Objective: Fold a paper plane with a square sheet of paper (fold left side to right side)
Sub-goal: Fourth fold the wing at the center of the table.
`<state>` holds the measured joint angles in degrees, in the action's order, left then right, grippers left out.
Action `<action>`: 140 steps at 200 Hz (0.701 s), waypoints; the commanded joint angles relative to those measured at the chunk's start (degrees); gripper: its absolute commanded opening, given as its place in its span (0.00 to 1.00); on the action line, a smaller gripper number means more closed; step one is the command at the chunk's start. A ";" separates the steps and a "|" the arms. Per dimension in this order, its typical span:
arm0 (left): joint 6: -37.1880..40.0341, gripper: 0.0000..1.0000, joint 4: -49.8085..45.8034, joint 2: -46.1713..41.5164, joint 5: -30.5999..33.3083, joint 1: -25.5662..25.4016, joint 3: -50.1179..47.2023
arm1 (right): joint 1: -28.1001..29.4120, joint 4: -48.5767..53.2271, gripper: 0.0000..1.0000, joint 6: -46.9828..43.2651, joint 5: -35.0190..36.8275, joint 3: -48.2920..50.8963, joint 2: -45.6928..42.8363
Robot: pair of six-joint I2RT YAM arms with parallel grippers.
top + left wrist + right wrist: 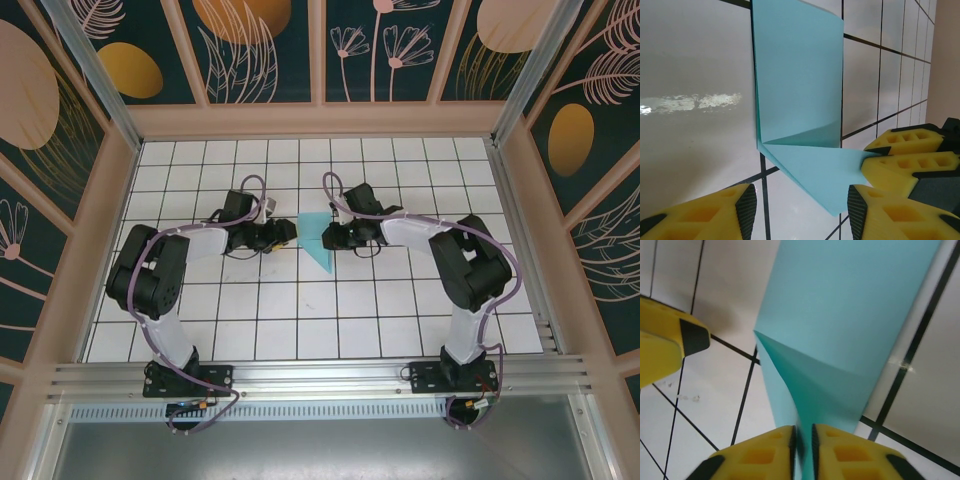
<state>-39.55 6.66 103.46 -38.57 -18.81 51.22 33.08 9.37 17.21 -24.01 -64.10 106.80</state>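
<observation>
The square sheet of paper [318, 243], light turquoise, lies mid-table folded into an angular shape with a point toward the near side. My left gripper [291, 235] sits just left of it. In the left wrist view this gripper [802, 210] is open, its pads either side of the sheet's lower pointed flap [825, 172] without touching it. My right gripper [329, 238] is at the sheet's right edge. In the right wrist view it [804, 440] is shut on a raised flap of the paper [840, 315], which runs down between its fingertips.
The white gridded table [300, 320] is walled by wooden rails [320, 120] on three sides. The right gripper's yellow fingers [912, 150] appear at the right of the left wrist view, pinching the flap's corner. One left finger [670, 345] shows at the left of the right wrist view.
</observation>
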 commanded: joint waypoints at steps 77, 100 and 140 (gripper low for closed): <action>-0.87 0.53 -0.24 5.05 -0.16 -3.36 5.95 | -1.07 2.41 0.11 -0.78 3.24 -1.65 1.29; -1.19 0.50 -0.31 6.11 -0.19 -4.12 7.18 | -1.09 2.33 0.11 -0.86 3.09 -1.57 1.35; -1.67 0.40 -0.42 7.59 -0.31 -4.83 9.10 | -1.22 2.15 0.11 -0.86 2.90 -1.48 1.63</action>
<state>-40.75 6.39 109.58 -38.52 -23.09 58.33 32.32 10.59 16.84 -21.87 -64.36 107.11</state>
